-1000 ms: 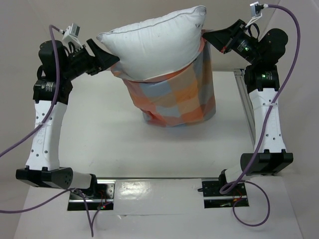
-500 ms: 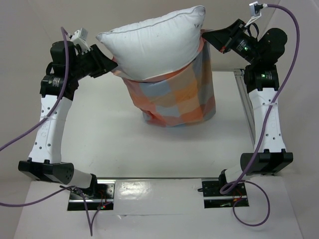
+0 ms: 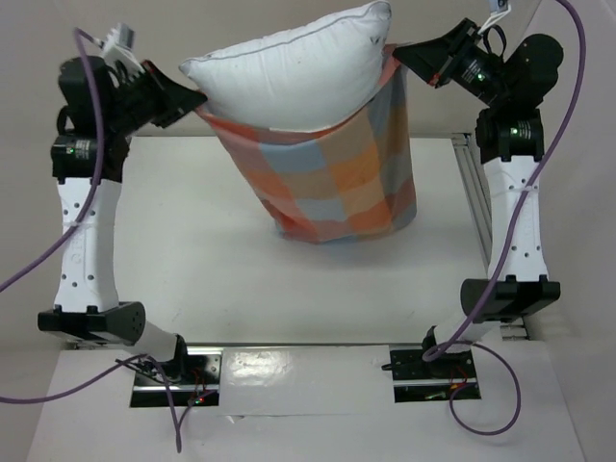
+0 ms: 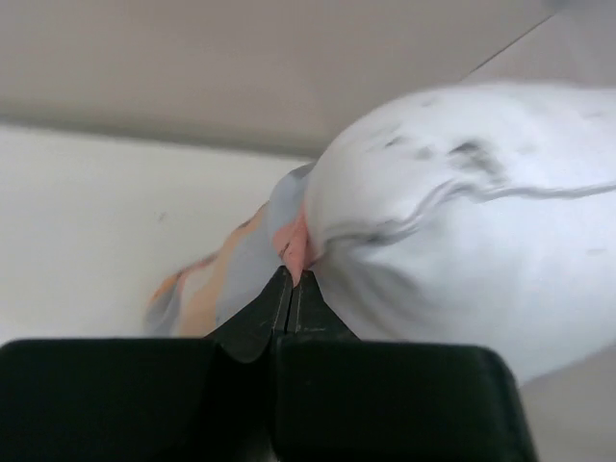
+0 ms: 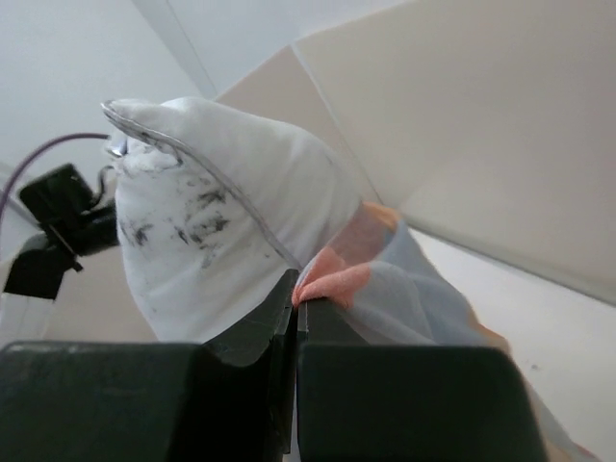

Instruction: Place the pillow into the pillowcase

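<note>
The checked orange, grey-blue and cream pillowcase (image 3: 342,178) hangs open-mouthed above the table, its bottom resting on the surface. The white pillow (image 3: 289,82) sits partly inside it, the upper half sticking out and tilted up to the right. My left gripper (image 3: 200,99) is shut on the left rim of the pillowcase (image 4: 289,241), beside the pillow (image 4: 462,221). At the right rim my right gripper (image 3: 397,53) is shut on the pillowcase (image 5: 337,279), with the pillow (image 5: 212,231) just left of its fingers.
The white table (image 3: 192,260) lies under the hanging sack. A metal rail (image 3: 472,192) runs along the table's right side next to the right arm. Purple cables (image 3: 43,260) loop off both arms.
My left gripper closed on the pillowcase's left rim and rose, lifting that side. The right gripper also rose a little, so the sack now hangs taller and tauter.
</note>
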Controlling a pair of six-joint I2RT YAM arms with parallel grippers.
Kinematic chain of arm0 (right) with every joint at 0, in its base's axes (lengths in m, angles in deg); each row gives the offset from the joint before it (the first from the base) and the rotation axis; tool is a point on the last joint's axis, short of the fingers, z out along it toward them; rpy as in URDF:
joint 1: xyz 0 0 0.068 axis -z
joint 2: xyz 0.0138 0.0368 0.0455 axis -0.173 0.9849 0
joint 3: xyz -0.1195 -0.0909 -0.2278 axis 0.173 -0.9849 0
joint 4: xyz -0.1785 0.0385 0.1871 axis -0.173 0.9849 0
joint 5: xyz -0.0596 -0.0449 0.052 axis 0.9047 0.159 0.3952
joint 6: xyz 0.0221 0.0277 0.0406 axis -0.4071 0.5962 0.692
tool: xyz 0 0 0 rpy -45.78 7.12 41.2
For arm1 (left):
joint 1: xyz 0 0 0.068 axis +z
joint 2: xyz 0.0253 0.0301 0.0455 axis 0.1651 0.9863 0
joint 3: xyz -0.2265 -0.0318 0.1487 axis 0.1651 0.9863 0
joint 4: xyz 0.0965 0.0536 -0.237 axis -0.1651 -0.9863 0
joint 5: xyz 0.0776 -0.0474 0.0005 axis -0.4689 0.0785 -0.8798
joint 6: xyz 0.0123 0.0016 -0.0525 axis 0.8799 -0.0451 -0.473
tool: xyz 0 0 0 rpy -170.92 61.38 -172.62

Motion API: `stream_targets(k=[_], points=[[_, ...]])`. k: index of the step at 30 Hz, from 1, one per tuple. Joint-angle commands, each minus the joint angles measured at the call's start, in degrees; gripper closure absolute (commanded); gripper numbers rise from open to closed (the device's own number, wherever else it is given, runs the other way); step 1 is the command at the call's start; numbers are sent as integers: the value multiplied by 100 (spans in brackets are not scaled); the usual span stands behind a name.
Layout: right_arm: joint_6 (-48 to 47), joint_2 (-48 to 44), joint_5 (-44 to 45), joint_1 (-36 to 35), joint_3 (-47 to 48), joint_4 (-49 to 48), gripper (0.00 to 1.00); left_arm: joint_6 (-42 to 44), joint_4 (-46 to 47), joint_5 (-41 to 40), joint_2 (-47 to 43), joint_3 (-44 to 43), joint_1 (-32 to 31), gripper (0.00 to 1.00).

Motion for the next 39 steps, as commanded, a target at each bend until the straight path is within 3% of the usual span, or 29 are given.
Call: stream_targets(k=[1,3,5,6,8,10,13,18,19,20,21,23,25,26,27,28,29,31,34,35,37,39], points=[[140,302,169,364,1540,-262,100,-770,715,839,163,-1353,457,100],[210,303,169,600,1527,-262,100,-1131,1214,1277,164,-1357,774,100],[141,-72,38,750,923,-323,100,-1589,1828,1481,7,-980,1106,100],[140,-205,37,847,153,-463,100,-1712,1927,1560,-46,-682,1248,100],[429,-303,-85,1198,-223,-726,100,-2254,2234,1990,14,-521,1512,100],[1120,-111,-252,1488,386,-1391,100,-2835,3270,2525,181,-511,1732,100],[1221,311,-201,1489,1796,-1387,100,-3382,3510,2607,410,-1266,1943,100],[1273,-84,-7,1226,576,-1712,100,-3873,4037,2668,682,-1188,1812,100],[1605,264,-146,1295,724,-1877,100,-4084,4168,2773,813,-1519,1812,100],[2017,442,-217,1392,1491,-2566,100,-4356,4483,2844,910,-1688,1812,100],[2430,618,-87,1393,2047,-2704,100,-4785,5017,2844,963,-1890,1812,100],[2382,1058,89,1393,3486,-2399,100,-4991,5197,2643,1034,-2611,1944,100],[2329,615,29,1445,2945,-2581,100,-4843,5198,2642,763,-2213,1891,100],[2137,280,28,1306,1392,-2669,100,-4633,5102,2538,562,-1747,1760,100],[1431,-28,333,957,610,-2505,100,-4240,4979,2467,360,-1238,1620,100],[1110,-335,423,797,46,-1964,100,-4236,5065,2467,227,-397,1427,100],[942,-339,354,621,-517,-1854,100,-4349,5196,2702,226,-163,1364,100],[1141,-268,29,697,-601,-1940,100,-4438,5198,2888,383,-160,1311,100],[1589,55,81,1014,756,-2090,100,-4237,4759,2880,577,-1071,1398,100],[1799,187,81,1093,1796,-2403,100,-4236,4637,2880,743,-1892,1460,100],[2389,399,281,1400,2656,-2669,100,-4717,4958,2827,823,-2461,1670,100],[2469,269,494,1454,2713,-2968,100,-5307,5706,2748,762,-2542,1987,100]])
